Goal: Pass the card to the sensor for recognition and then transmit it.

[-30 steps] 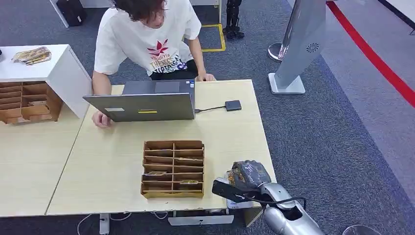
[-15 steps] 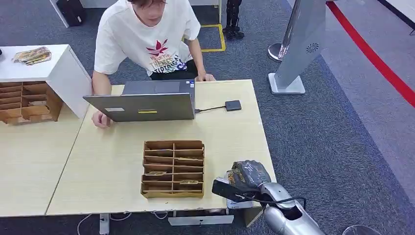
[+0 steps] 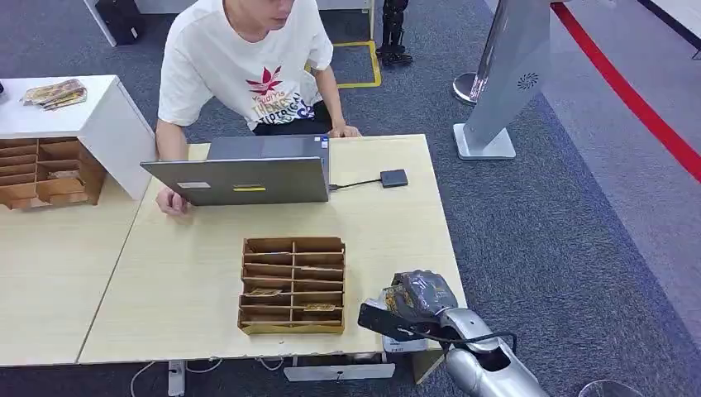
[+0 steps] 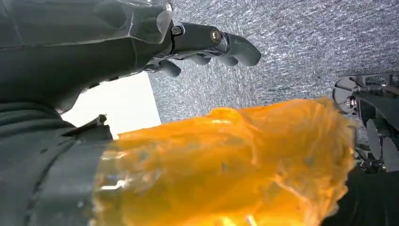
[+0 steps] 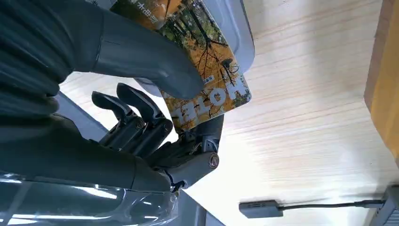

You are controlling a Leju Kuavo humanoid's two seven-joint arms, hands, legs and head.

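A pale wood-grain tabletop point(image 3: 198, 273) stands on grey carpet point(image 3: 546, 223), with a red stripe point(image 3: 636, 103) running along the floor at the far right and a slanted grey kiosk stand point(image 3: 506, 78) beyond the table's far corner. A person point(image 3: 248, 70) in a white printed T-shirt leans over an open laptop point(image 3: 248, 169), from which a cable leads to a small dark reader point(image 3: 393, 178). A brown cardboard organizer point(image 3: 293, 285) with slotted compartments sits near the front edge. The right hand point(image 3: 420, 298) hovers at the table's near right corner, pinching the card point(image 5: 207, 70) between thumb and fingers above a grey-white device point(image 5: 235, 28). The card shows autumn trees in yellow and orange, with white letters reading "HOTEL". The left hand point(image 4: 207, 44) hangs over the carpet, its fingers stretched open, holding nothing, beside an orange blurred mass point(image 4: 226, 165).
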